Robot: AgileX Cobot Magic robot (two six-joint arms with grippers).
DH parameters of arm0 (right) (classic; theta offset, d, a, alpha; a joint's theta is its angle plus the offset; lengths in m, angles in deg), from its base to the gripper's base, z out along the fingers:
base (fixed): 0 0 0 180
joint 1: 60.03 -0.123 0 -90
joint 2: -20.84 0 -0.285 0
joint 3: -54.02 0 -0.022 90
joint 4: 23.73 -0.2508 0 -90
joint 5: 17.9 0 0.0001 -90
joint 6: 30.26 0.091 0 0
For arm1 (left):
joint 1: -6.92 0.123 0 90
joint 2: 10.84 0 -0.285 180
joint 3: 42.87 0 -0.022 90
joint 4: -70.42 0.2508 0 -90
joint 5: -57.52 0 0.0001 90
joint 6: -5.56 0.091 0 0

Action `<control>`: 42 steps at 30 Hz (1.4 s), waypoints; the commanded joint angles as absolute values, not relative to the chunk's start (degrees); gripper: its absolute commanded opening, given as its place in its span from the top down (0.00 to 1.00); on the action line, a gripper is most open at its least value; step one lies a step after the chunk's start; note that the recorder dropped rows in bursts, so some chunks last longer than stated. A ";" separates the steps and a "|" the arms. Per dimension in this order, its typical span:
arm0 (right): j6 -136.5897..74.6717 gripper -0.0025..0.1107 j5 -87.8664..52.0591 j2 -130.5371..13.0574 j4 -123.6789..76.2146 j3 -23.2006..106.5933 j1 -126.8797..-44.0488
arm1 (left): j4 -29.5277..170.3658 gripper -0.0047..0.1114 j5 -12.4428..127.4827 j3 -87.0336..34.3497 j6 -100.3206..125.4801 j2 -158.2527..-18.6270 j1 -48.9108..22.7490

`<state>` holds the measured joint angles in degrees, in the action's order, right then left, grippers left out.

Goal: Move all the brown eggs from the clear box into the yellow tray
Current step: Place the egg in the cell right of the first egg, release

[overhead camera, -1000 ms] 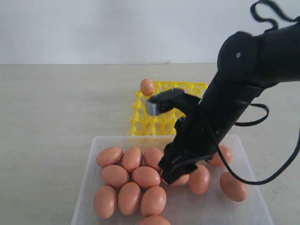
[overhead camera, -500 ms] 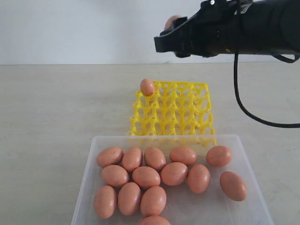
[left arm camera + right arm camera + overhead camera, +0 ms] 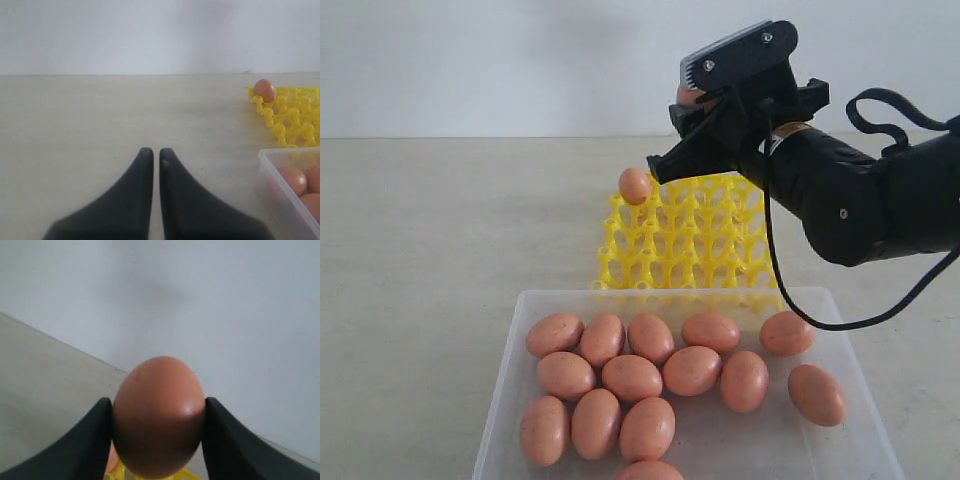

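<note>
Right gripper (image 3: 158, 405) clenched on smooth orange-brown oval egg (image 3: 159, 430), held above far edge of bright yellow plastic lattice tray (image 3: 685, 240). We see second brown egg (image 3: 635, 185) in tray's far-left corner cup. Fourteen brown eggs (image 3: 631, 378) lie in shallow frosted-clear plastic box (image 3: 505, 410) just beside tray. Left gripper (image 3: 152, 156) closed above beige table (image 3: 75, 115).
</note>
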<state>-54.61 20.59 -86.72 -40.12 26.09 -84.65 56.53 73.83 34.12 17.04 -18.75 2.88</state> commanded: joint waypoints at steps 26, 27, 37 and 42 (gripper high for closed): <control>-39.35 0.98 13.14 -108.26 -24.50 44.37 -78.72 | 56.47 0.92 73.76 34.35 17.19 -18.63 2.37; -39.35 0.98 14.59 -109.25 -24.50 44.37 -78.72 | 56.47 0.92 73.76 34.35 17.19 -18.63 2.37; -39.76 0.98 20.23 -114.11 -24.50 44.37 -77.75 | 56.47 0.92 73.76 34.35 17.19 -18.63 2.37; -40.27 0.98 21.24 -115.12 -24.79 44.37 -77.75 | 56.47 0.92 73.76 34.35 17.19 -18.63 2.37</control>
